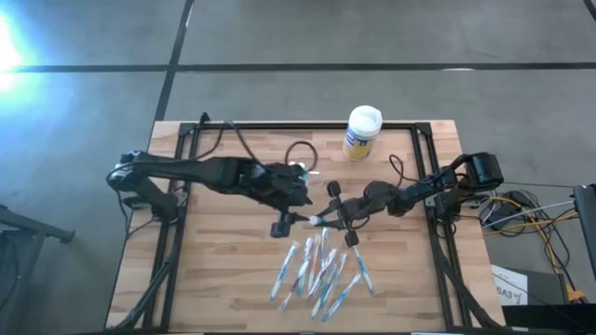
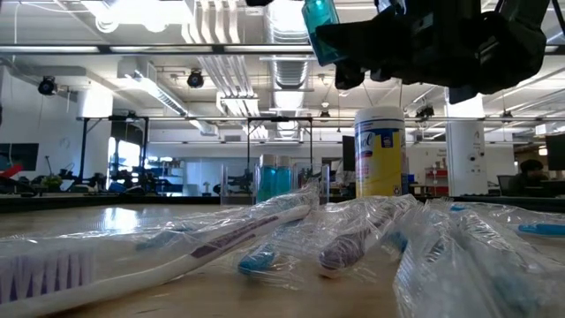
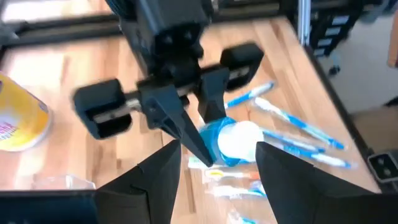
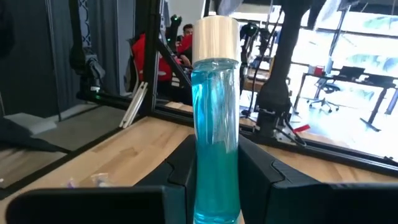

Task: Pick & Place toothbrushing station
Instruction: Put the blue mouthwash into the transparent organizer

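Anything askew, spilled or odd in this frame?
Nothing spilled. The wrapped toothbrushes lie in a loose criss-crossed heap near the table's front edge. The right gripper holds a blue, white-capped bottle above them, facing the left gripper. The canister stands upright.

Strong glare at the high view's upper left; ceiling lights bloom in the low view; left wrist view blurred.

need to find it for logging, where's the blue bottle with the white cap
The blue bottle is held upright off the table in the right gripper, mid-table in the high view, just above the pile of wrapped toothbrushes, with the left gripper facing it.
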`<state>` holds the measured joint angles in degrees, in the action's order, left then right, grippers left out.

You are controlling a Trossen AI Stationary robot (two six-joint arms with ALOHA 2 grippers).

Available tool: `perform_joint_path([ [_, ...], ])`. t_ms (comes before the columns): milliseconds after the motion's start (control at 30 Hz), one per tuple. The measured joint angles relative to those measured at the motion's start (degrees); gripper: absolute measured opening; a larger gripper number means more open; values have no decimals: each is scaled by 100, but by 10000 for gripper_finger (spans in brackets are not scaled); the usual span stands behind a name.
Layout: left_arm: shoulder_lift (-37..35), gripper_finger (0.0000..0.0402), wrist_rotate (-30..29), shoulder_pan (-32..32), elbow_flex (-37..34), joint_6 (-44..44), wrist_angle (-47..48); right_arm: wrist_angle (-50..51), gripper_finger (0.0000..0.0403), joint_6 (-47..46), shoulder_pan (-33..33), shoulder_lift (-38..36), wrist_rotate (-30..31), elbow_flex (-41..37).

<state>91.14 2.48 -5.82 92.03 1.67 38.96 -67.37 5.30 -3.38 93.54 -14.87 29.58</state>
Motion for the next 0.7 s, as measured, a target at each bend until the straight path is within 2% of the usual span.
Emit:
perform_joint_path([
  [200,473,214,22,-16,504,26,414,142,73,-22,11,7,-15,-30],
  [467,560,214,-4,-43,534,131,468,158,73,-49,66,7,-13,-57],
  [700,696,214,-151,-113,476,256,505,43,73,-262,87,-17,304,-15],
])
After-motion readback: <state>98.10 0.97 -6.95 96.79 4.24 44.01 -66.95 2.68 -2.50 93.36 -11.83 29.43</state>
